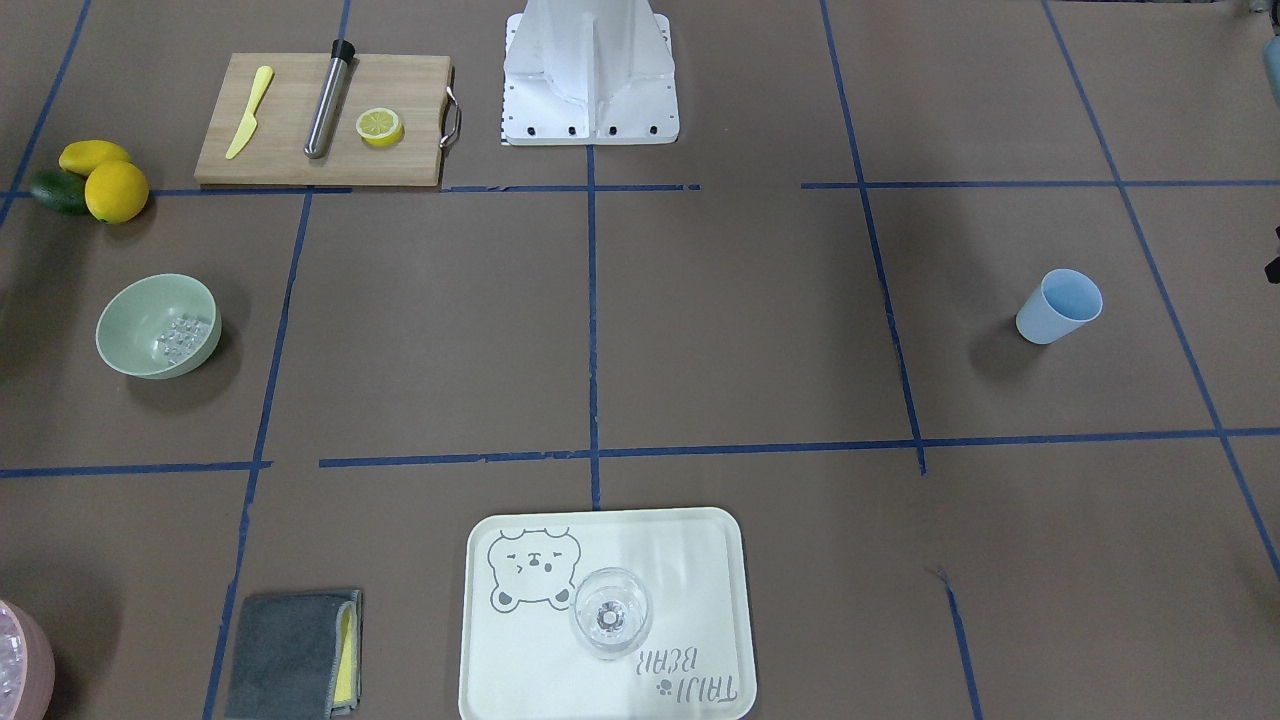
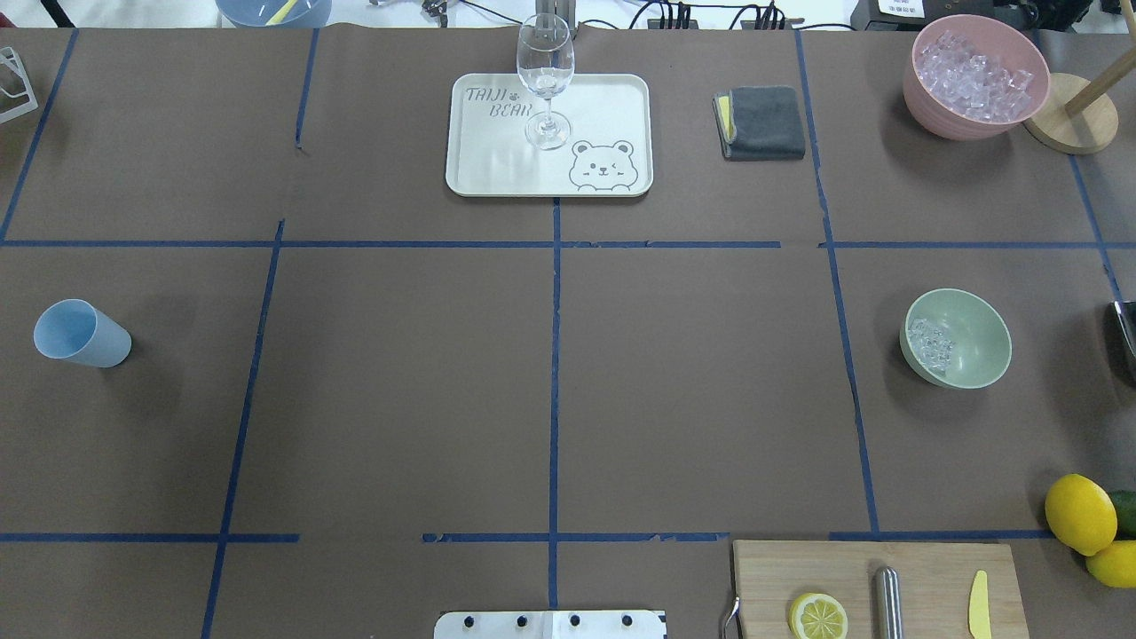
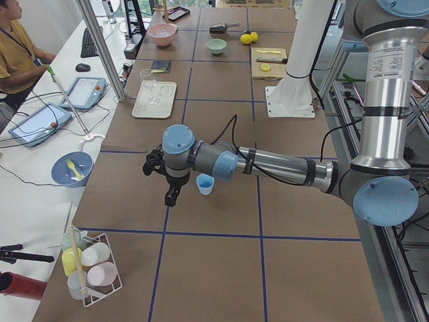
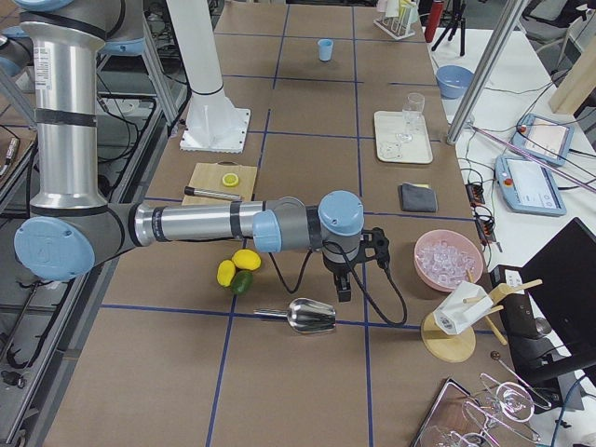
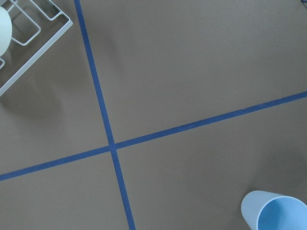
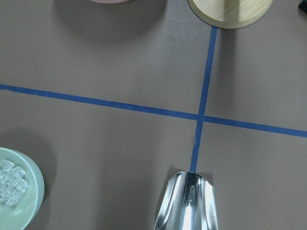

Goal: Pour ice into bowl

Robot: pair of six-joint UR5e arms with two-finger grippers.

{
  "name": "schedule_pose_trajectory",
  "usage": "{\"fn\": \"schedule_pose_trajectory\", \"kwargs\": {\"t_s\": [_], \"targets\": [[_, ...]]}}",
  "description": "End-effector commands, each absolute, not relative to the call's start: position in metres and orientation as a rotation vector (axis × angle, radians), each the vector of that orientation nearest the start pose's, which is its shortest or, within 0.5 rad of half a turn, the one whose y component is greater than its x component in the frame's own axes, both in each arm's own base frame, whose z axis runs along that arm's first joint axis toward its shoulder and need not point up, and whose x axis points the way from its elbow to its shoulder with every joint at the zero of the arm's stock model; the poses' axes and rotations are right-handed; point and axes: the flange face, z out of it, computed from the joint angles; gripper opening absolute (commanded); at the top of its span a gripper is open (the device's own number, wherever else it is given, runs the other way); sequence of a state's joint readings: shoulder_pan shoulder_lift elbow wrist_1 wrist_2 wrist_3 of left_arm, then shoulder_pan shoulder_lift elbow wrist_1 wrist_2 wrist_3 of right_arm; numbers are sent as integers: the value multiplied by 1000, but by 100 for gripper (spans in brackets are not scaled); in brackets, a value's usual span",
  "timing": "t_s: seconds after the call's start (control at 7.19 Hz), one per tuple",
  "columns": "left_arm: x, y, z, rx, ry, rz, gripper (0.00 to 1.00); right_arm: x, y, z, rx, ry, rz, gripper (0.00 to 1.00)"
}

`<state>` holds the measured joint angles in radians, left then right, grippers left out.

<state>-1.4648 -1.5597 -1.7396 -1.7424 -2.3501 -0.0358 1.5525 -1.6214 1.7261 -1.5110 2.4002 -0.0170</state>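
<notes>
The pale mint-green bowl [image 1: 140, 310] [image 2: 976, 342] stands on the robot's right side of the table. A small heap of clear ice [image 1: 183, 335] [image 2: 932, 344] [image 6: 8, 181] lies in it. The light blue cup [image 1: 1058, 307] [image 2: 80, 334] [image 5: 276, 213] stands upright and looks empty on the left side. My left gripper [image 3: 171, 197] hangs just beside the cup, seen only from the side, so I cannot tell its state. My right gripper [image 4: 344, 289] hovers above a metal scoop [image 4: 312, 317] [image 6: 187, 201]; I cannot tell its state either.
A pink tub [image 2: 976, 75] of ice cubes and a wooden stand [image 2: 1069, 124] sit at the far right. A tray [image 2: 603, 98] holds a wine glass [image 2: 544, 75], beside a grey cloth [image 2: 761, 122]. The cutting board [image 1: 320, 120] carries a knife, a steel tube and a lemon half.
</notes>
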Motion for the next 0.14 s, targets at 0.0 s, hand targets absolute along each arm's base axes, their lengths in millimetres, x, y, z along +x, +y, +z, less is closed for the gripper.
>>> {"fn": "schedule_pose_trajectory", "kwargs": {"t_s": [0.0], "targets": [[-10, -502, 560, 259, 794, 196, 100, 50, -480, 595, 157, -828, -105, 100]]}}
